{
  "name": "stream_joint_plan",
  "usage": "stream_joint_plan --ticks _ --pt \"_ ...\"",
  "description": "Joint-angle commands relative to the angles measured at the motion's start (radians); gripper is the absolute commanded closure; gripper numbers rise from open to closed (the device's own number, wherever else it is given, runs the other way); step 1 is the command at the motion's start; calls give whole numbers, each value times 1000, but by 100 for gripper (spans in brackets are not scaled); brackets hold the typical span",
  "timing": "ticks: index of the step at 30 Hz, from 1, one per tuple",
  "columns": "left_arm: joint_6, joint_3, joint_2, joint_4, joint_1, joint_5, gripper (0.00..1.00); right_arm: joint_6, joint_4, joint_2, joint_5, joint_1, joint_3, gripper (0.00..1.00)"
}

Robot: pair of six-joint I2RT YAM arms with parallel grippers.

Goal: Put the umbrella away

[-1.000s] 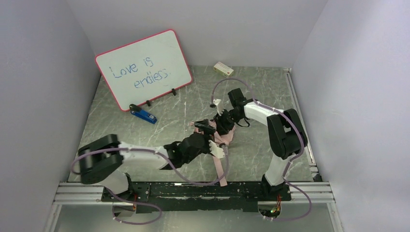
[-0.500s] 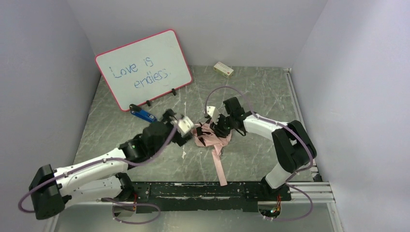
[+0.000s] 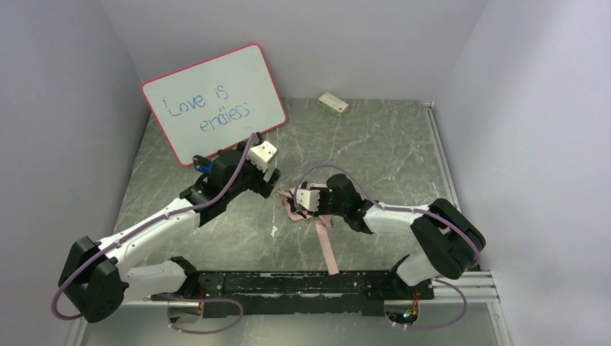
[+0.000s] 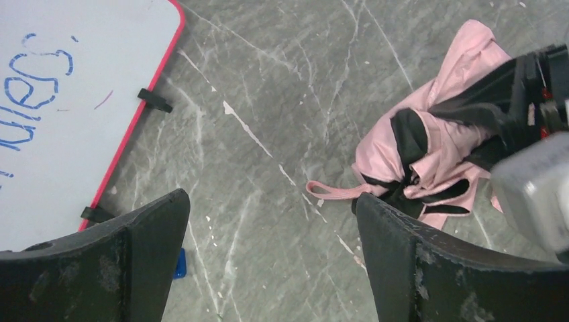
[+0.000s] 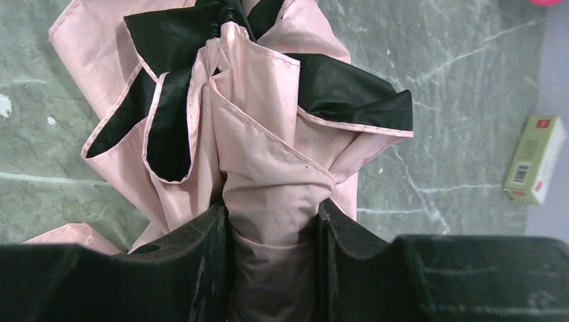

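Whiteboard (image 3: 216, 101) reads "Love is endless"; left claw (image 4: 272, 201), arm outstretched, gapes wide above the desk (image 3: 375, 144); right claw (image 5: 272, 211) pinches the umbrella (image 5: 262, 154).

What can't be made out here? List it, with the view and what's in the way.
Handle of the pale pink and black folding umbrella: right wrist view, buried under bunched canopy and the right gripper.
Blue object: left wrist view, only a corner shows behind the left gripper.
Pale green cardboard box: print too small, right wrist view.
Pink-framed whiteboard: writing cut by the left wrist view's edge.
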Motion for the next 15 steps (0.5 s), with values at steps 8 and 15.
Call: stream_joint_plan --ticks 8,15 --pt "-50 98 20 133 23 58 3 -109 25 -32 35 64 -169 93" --pt "116 157 152 8 23 430 3 -179 87 -71 38 108 -226 93"
